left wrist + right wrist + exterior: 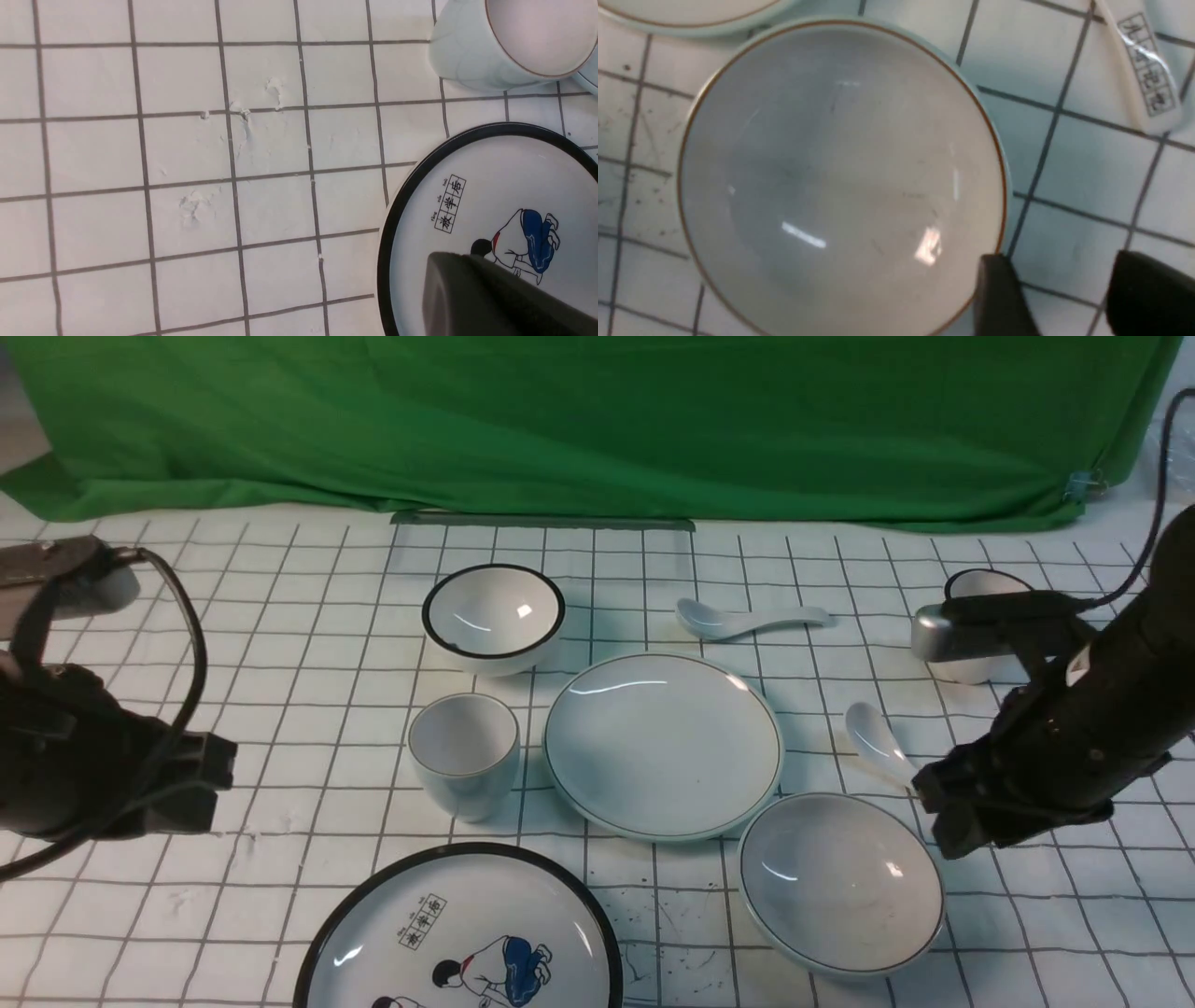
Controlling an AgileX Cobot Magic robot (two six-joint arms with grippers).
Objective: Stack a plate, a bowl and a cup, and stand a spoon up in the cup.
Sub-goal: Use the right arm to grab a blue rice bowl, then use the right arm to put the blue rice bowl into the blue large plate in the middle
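Glazed and chip-prone, the bowl [840, 168] likely slips unless pinched across its rim, where the right end effector [1073, 298] hovers spread and empty; the left end effector [205, 779] is clenched.

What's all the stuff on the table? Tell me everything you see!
plate: one, pale grey-green, centre.
bowl: one, pale grey-green, front right of the plate.
cup: one, pale grey-green, left of the plate.
spoon: one, pale, behind the plate.
printed spoon: one, white, right of the plate.
black-rimmed bowl: one, white, behind the cup.
black-rimmed cup: one, white, far right, behind the right arm.
picture plate: one, white, black rim, front edge.
table cover: one, white, dark grid.
curtain: one, green, back.
left gripper: one, black, shut, left side.
right gripper: one, black, open, by the bowl's rim.
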